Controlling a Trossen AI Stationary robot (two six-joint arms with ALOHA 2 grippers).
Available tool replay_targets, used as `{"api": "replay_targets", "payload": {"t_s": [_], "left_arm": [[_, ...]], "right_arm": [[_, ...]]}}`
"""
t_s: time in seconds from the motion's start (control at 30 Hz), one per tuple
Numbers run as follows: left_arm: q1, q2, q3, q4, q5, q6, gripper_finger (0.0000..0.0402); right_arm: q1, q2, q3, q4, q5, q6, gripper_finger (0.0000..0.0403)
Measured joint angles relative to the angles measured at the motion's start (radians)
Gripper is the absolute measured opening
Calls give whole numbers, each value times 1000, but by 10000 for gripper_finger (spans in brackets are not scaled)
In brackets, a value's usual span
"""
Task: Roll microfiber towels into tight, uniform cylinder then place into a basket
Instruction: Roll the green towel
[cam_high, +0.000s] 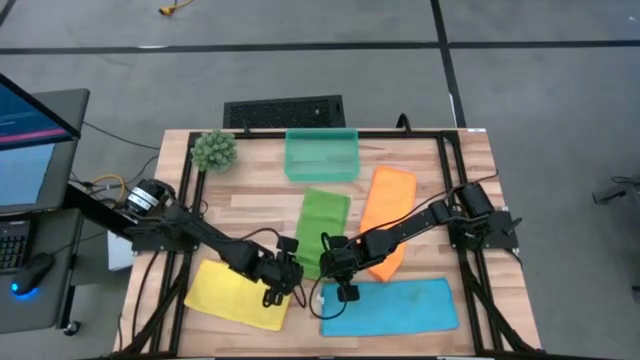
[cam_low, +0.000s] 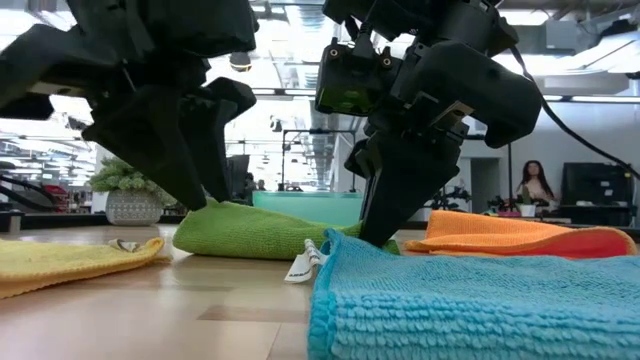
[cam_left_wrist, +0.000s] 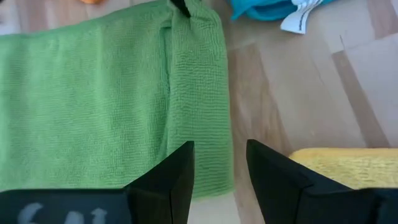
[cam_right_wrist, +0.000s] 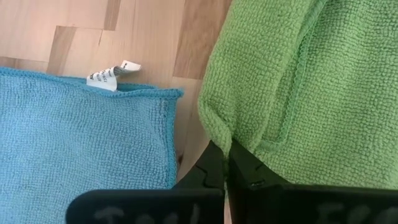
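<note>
Right fingers (cam_right_wrist: 225, 163) pinch the nubby green towel's (cam_right_wrist: 311, 81) hemmed corner.

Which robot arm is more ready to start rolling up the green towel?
The right one, probably. The right gripper has its fingers already pinched on a near corner of the green towel. The left gripper is at the towel's near edge too, but its fingers are apart, holding nothing yet.

Care tag (cam_right_wrist: 113, 76) on blue towel (cam_right_wrist: 81, 143): print unreadable.
</note>
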Motion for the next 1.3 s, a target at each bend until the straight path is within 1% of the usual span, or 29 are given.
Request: {"api": "replay_targets", "payload": {"t_s": [0.13,0.23,0.3,0.37,0.57,0.7,0.83,1.07,1.1,1.2,1.23,1.3], "left_arm": [[16,17,-1,-9,14,17,139],[16,49,1,16,59,26,139],[12,75,0,0,45,27,139],[12,92,2,3,30,-8,139],[11,106,5,-7,7,-44,139],[13,108,5,-26,-6,-95,137],[13,110,4,-25,-21,-132,109],[16,112,3,-24,-51,-137,19],[17,112,2,-25,-54,-132,10],[17,110,9,-36,-46,-118,7],[18,108,13,-42,-27,-115,7],[21,101,25,-56,42,-114,4]], "right_arm": [[0,0,0,0,0,2,9],[0,0,2,-1,0,7,11],[0,0,3,-2,1,7,12],[0,1,4,-2,0,9,11],[0,1,5,-4,1,9,10],[0,1,5,-3,0,9,11],[0,1,5,-3,0,13,8],[2,1,5,-2,0,33,9],[2,1,5,-1,0,33,8],[4,-5,5,-2,0,33,7],[5,-6,5,-2,0,34,7],[8,-6,5,-1,0,50,8]]}}
